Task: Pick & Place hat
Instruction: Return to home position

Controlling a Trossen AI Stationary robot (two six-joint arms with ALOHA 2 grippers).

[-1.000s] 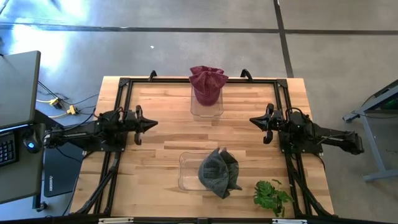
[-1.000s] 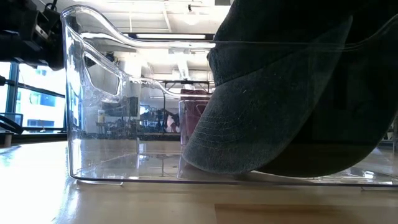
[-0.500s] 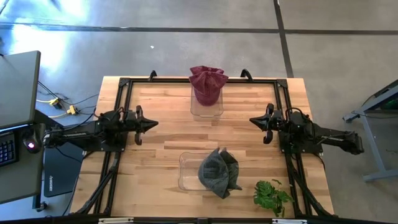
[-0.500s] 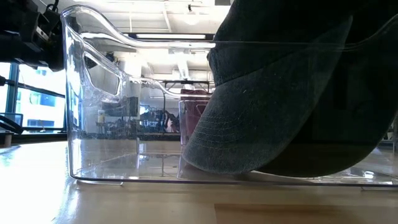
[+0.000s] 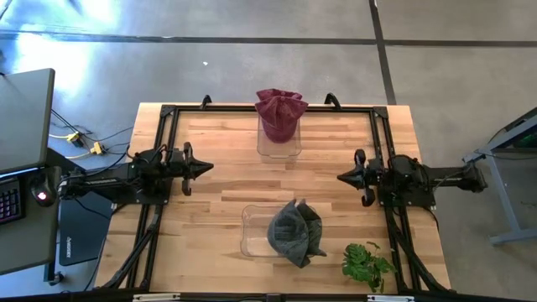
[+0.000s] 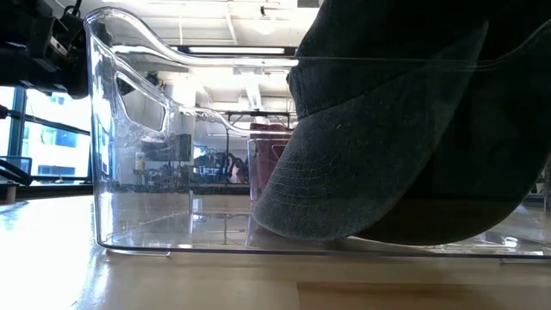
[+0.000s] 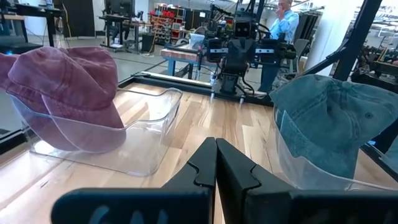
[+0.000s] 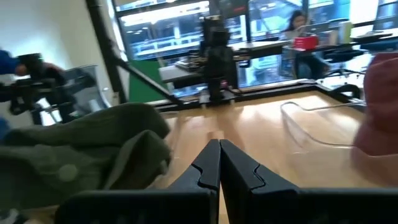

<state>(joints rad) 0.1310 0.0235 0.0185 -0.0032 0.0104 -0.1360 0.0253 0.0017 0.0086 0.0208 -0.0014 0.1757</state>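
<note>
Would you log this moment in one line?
red cap: in far bin; black cap: in near bin; left gripper: shut; right gripper: shut

Robotics lab or workshop, open-plan. Bare concrete floor with dark seams around a butcher-block table in a black metal frame. Left of it, a desk with keyboard and trailing cables. Farther out, workbenches, racks of gear, ceiling strip lights, tall windows (a person among the benches).
</note>
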